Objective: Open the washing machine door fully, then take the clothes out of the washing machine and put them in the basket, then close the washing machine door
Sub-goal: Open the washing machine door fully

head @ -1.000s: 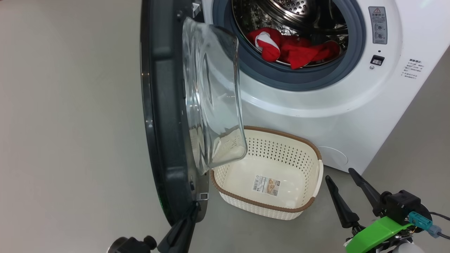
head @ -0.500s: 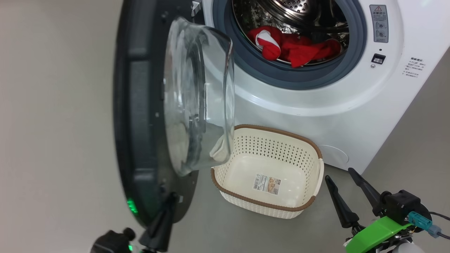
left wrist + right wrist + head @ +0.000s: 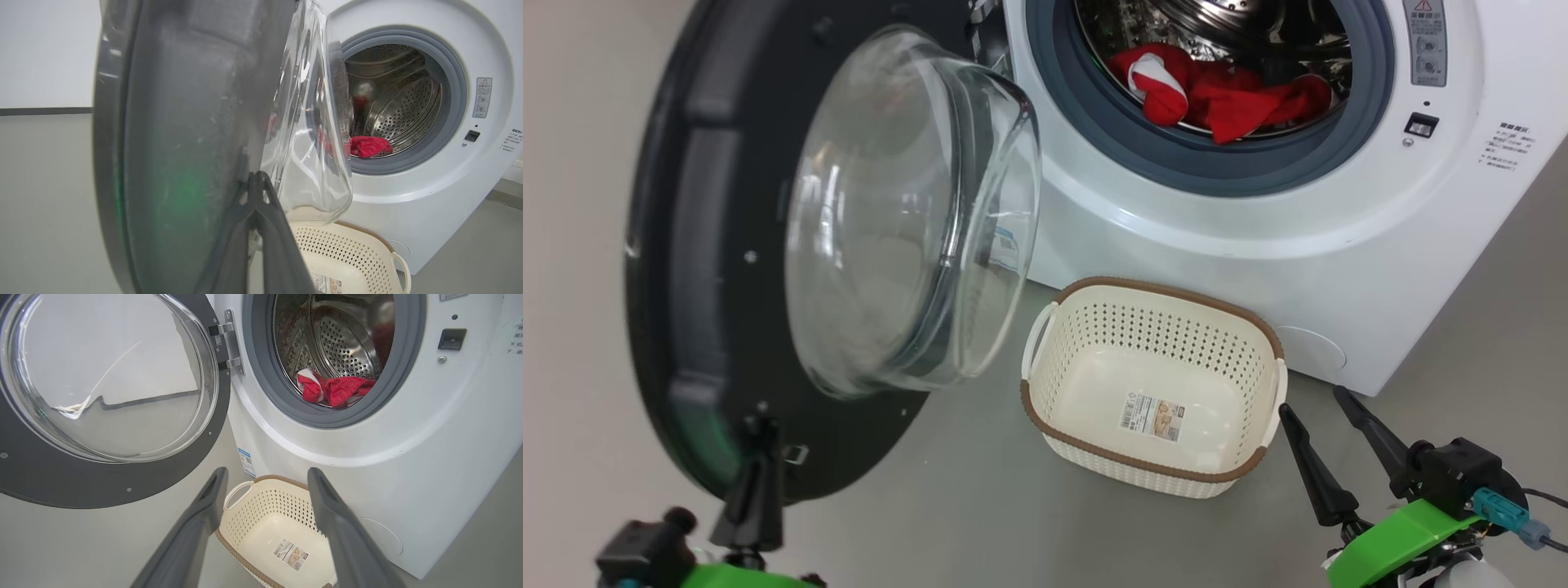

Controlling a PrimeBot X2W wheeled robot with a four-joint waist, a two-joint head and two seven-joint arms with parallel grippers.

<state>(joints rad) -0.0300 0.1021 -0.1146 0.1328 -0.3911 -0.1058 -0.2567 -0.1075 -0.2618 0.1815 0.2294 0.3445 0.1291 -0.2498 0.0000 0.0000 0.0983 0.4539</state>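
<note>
A plain grey floor (image 3: 980,523) runs under everything in the head view, and the white washing machine (image 3: 1258,245) stands at the upper right. The washing machine door (image 3: 662,269) stands wide open to its left, a broad glossy black ring around a bulging bowl of clear glass (image 3: 890,220). The left tool (image 3: 758,425) rises at the lower left, jaws pressed together. Its tip lies over the door's bottom rim; whether it touches cannot be told here. The red clothes (image 3: 1225,94), trimmed in white, lie crumpled in the perforated steel drum (image 3: 1217,20) behind the grey rubber gasket (image 3: 1119,131), well apart from both tools. The basket (image 3: 1143,472), cream perforated plastic with a brown woven-look rim, sits on the floor in front of the machine with a sticker (image 3: 1153,415) on its bottom. The right tool (image 3: 1312,402) hovers just beside the basket's right end, spread wide and holding nothing.

In the left wrist view, the closed left tool (image 3: 256,176) comes to a point against the door's dark edge beside the glass. The clothes show far beyond it in the drum.

In the right wrist view, the wide right tool (image 3: 266,471) frames the basket, which lies below it. The clothes are higher up in the drum. A metal hinge (image 3: 229,343) joins the door to the machine, and a small blue label (image 3: 246,462) sits above the basket's handle.
</note>
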